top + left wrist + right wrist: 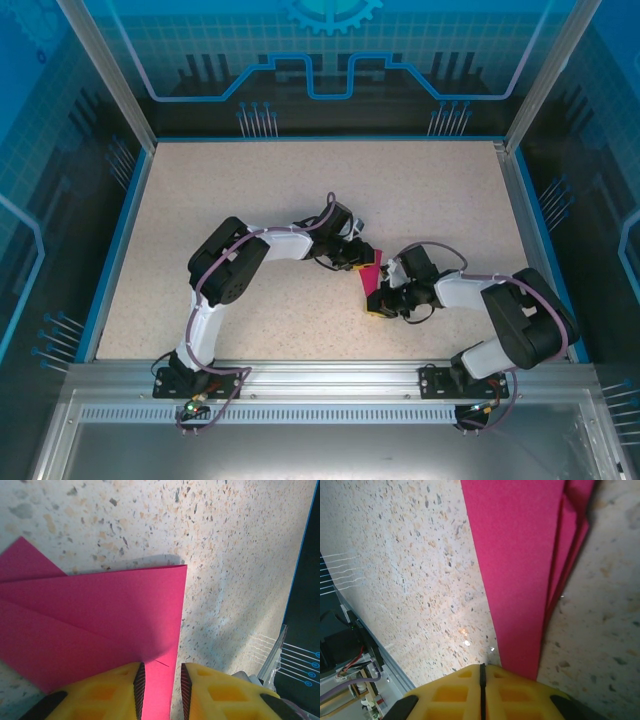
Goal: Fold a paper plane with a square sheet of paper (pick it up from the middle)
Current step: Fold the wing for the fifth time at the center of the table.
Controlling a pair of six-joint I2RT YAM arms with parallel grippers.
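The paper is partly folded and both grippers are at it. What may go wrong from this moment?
1. The left gripper has its jaws apart over an edge of the pink paper, so nothing clamps it and it may slide when pushed.
2. The right gripper is shut beside the layered flaps, which do not lie flush; pressing there may set a crooked crease.

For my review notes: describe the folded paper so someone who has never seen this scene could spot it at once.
Start from the speckled beige table framed in blue. Near its middle, slightly right, the left gripper and right gripper come tip to tip, and the folded paper lies between them. It is the one magenta-pink thing there, layered with sharp creases, beside the grippers' yellow fingers.
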